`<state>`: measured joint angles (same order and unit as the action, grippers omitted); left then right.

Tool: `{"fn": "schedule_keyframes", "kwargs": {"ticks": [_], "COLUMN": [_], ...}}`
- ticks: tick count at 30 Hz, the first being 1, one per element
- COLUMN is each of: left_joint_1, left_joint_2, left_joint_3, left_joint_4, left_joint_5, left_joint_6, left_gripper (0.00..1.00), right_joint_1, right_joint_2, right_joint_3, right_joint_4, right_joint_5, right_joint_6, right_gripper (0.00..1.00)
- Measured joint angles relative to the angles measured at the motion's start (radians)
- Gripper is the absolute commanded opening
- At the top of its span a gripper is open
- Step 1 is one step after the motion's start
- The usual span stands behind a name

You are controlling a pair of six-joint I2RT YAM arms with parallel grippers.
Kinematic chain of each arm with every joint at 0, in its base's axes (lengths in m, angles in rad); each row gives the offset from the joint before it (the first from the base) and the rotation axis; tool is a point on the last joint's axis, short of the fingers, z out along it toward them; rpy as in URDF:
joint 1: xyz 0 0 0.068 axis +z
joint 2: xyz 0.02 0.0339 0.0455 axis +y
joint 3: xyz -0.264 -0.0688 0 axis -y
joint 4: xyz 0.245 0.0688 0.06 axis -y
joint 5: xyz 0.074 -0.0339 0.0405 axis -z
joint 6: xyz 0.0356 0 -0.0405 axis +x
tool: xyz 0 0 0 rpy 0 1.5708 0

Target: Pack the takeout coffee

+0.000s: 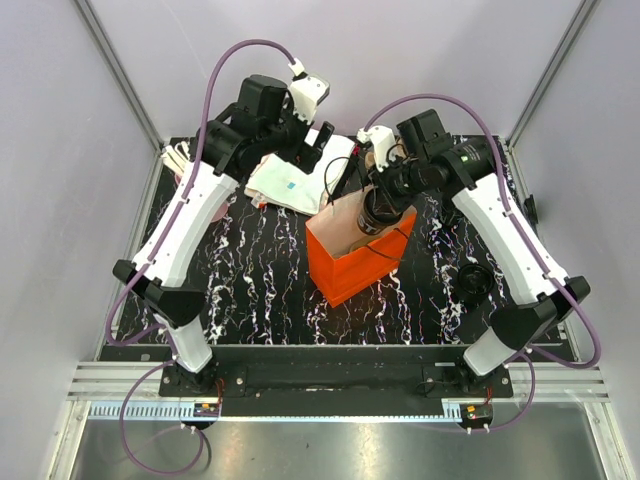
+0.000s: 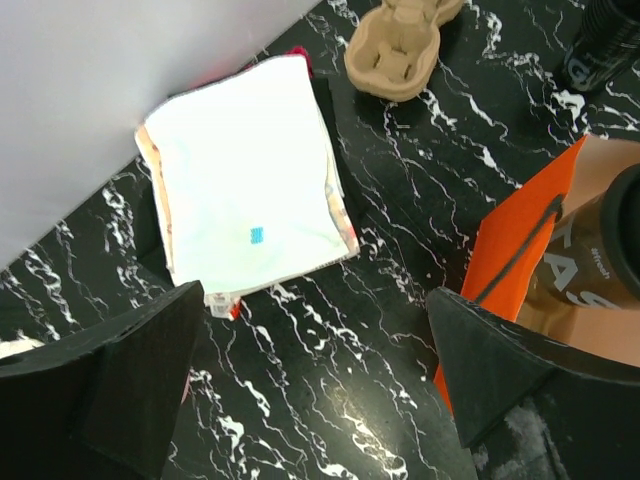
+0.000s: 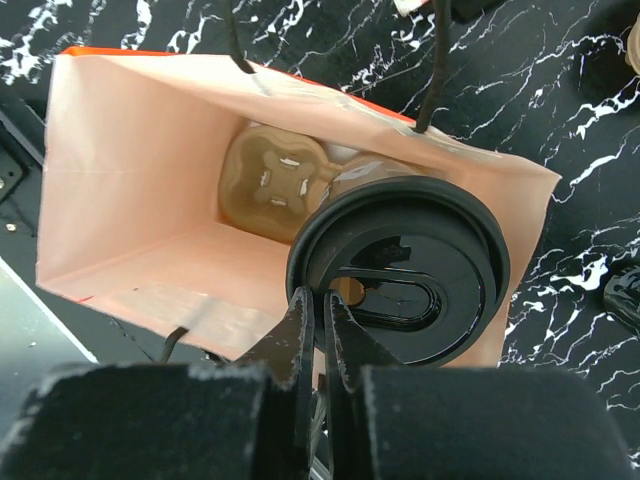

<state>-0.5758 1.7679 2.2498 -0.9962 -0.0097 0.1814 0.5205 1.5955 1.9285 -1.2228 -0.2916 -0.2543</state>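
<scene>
Takeout coffee (image 3: 400, 270) hangs in the open orange bag (image 3: 130, 180), lid rim pinched by the right jaws; left jaws wide.

Setting: robot lab test cell.
Enclosure: plain grey walls (image 1: 60, 200), aluminium frame strut (image 1: 118, 72).
Rig: left arm (image 1: 185, 225) and right arm (image 1: 505, 230) bolted by a metal rail (image 1: 320, 392); purple cable (image 1: 245, 43).
Bench: black marbled tabletop (image 1: 270, 290).

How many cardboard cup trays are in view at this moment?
2. One cardboard tray lies inside the orange bag, partly hidden by the cup; the other tray sits on the table outside the bag. More may be hidden.
</scene>
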Motion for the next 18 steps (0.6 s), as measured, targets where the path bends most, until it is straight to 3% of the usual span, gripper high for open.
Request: {"fn": "schedule_keyframes", "kwargs": {"ticks": [18], "left_joint_1": [0.077], "left_joint_2": [-0.045], "left_joint_3": [-0.126], "left_joint_4": [0.102], "left_joint_5": [0.416], "left_joint_6": [-0.097], "left_gripper": [0.99], "right_joint_1": [0.042], "right_joint_2": [0.064], "right_joint_3": [-0.044], "right_joint_4": [0.001], "right_joint_5": [0.067], "right_joint_6": [0.001], "right_gripper": [0.00]}}
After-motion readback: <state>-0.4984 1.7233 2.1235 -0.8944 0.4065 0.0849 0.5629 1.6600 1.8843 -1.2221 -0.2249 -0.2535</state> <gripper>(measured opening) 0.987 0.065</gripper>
